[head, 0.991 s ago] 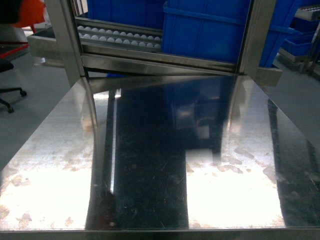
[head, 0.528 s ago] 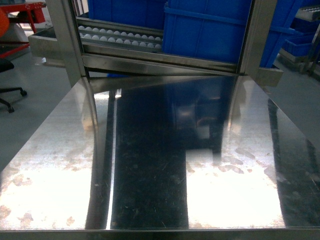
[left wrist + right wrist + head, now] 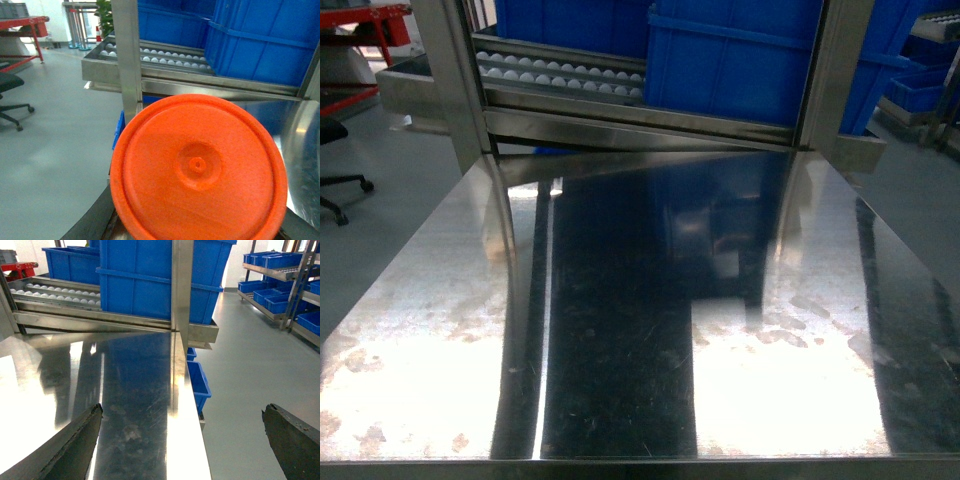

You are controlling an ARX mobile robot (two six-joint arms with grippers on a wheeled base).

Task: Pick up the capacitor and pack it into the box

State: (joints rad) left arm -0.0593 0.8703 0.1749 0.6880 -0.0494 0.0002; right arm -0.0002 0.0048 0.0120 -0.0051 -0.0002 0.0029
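Steel table (image 3: 620, 300), blue bins (image 3: 740, 60)

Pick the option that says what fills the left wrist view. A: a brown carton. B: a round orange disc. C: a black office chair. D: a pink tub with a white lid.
B: a round orange disc with a small nub at its centre covers most of that view, with blue bins behind it.

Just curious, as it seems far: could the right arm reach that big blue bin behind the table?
Perhaps, awkwardly: the right gripper hangs open facing the blue bin across the steel table, but a steel post stands before it.
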